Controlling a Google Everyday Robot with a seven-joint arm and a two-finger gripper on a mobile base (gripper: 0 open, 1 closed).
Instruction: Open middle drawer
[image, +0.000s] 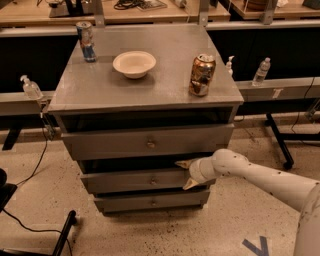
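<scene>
The grey cabinet has three drawer fronts, each with a small round knob. The middle drawer (125, 181) is the second front down, and its knob (153, 181) sits at its centre. It stands slightly out, with a dark gap above it. My gripper (184, 174) reaches in from the right on a white arm (260, 177). It is open and lies against the right part of the middle drawer front. One fingertip (180, 163) is at the drawer's top edge and the other is near its lower edge. It is to the right of the knob.
On the cabinet top (100, 90) stand a white bowl (134, 63), a brown can (202, 75) and a blue can (86, 41). The top drawer (110, 145) and bottom drawer (125, 203) lie above and below. A chair base (65, 235) is at the lower left.
</scene>
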